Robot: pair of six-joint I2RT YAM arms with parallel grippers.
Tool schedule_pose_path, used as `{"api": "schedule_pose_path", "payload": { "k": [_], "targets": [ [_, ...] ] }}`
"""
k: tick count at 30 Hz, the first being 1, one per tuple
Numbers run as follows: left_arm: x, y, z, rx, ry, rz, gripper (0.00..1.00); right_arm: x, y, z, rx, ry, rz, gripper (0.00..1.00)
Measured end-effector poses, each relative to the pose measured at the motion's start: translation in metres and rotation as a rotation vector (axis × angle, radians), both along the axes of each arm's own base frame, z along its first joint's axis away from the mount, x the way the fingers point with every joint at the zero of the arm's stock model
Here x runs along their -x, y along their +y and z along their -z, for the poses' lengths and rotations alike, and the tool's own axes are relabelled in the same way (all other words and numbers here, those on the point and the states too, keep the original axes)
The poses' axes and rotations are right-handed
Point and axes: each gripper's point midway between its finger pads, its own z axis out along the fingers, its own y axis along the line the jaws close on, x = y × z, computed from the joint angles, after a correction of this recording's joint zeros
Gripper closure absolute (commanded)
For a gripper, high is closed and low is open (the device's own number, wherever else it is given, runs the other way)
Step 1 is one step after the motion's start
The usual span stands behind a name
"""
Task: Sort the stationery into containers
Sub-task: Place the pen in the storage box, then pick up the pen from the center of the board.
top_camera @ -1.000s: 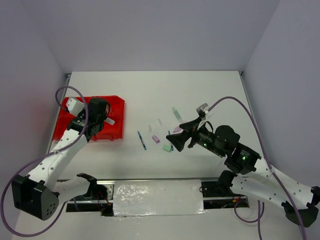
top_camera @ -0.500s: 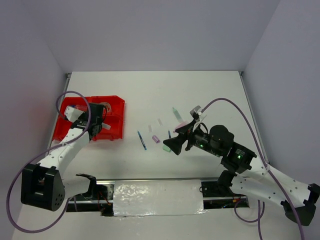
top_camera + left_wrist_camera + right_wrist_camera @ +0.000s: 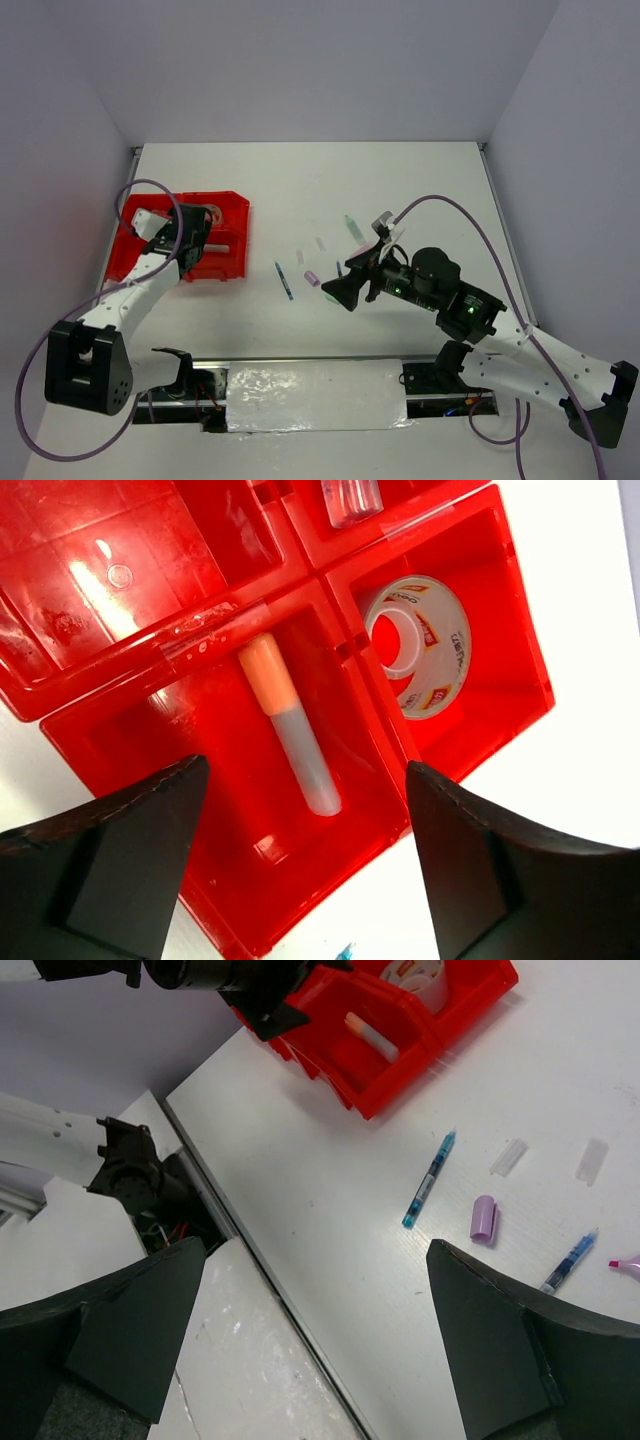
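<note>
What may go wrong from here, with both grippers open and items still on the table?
The left gripper hangs open over the orange marker in the red tray; withdrawing carelessly, a finger might catch a divider. The blue pen lies flat and thin; the right gripper may push it into the purple piece.

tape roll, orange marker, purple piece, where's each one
tape roll (image 3: pixel 442 650), left wrist view, white ring beside the hole
orange marker (image 3: pixel 295 742), left wrist view, grey barrel below the orange cap
purple piece (image 3: pixel 484 1218), right wrist view, its middle
</note>
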Motion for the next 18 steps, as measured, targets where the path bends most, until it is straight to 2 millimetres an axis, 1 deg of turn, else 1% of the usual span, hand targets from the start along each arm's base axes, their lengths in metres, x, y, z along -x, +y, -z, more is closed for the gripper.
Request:
{"api": "schedule_pose_path", "payload": {
  "k": [1, 2, 3, 5, 6, 8, 10, 13, 15, 18],
  "targets": [
    [0.001, 0.000, -0.002, 0.001, -0.002, 0.003, 0.06, 0.000, 0.000, 0.000, 0.001, 0.000, 0.000, 0.00],
    [0.002, -0.001, -0.005, 0.002, -0.006, 0.011, 0.01, 0.000, 0.000, 0.000, 0.002, 0.000, 0.000, 0.00],
    [0.002, -0.001, -0.009, 0.001, -0.013, 0.019, 0.01, -0.001, 0.001, 0.002, 0.007, 0.000, 0.000, 0.00],
    [0.001, -0.004, -0.024, -0.002, -0.042, 0.054, 0.01, -0.004, 0.002, 0.008, 0.032, 0.005, 0.002, 0.00],
    [-0.001, -0.007, -0.035, -0.006, -0.059, 0.081, 0.01, -0.006, 0.003, 0.014, 0.052, 0.011, 0.005, 0.00],
    [-0.008, -0.012, -0.060, -0.014, -0.098, 0.134, 0.01, -0.011, 0.004, 0.028, 0.106, 0.036, 0.025, 0.00],
    [-0.014, -0.018, -0.086, -0.033, -0.126, 0.198, 0.01, -0.020, 0.003, 0.046, 0.169, 0.074, 0.059, 0.00],
    [-0.018, -0.029, -0.114, -0.055, -0.155, 0.309, 0.01, -0.036, -0.005, 0.073, 0.264, 0.147, 0.135, 0.00],
    [-0.014, -0.037, -0.119, -0.077, -0.144, 0.393, 0.01, -0.049, -0.015, 0.087, 0.310, 0.196, 0.208, 0.00],
    [0.000, -0.051, -0.115, -0.114, -0.093, 0.553, 0.01, -0.063, -0.029, 0.102, 0.376, 0.244, 0.291, 0.00]
  ]
}}
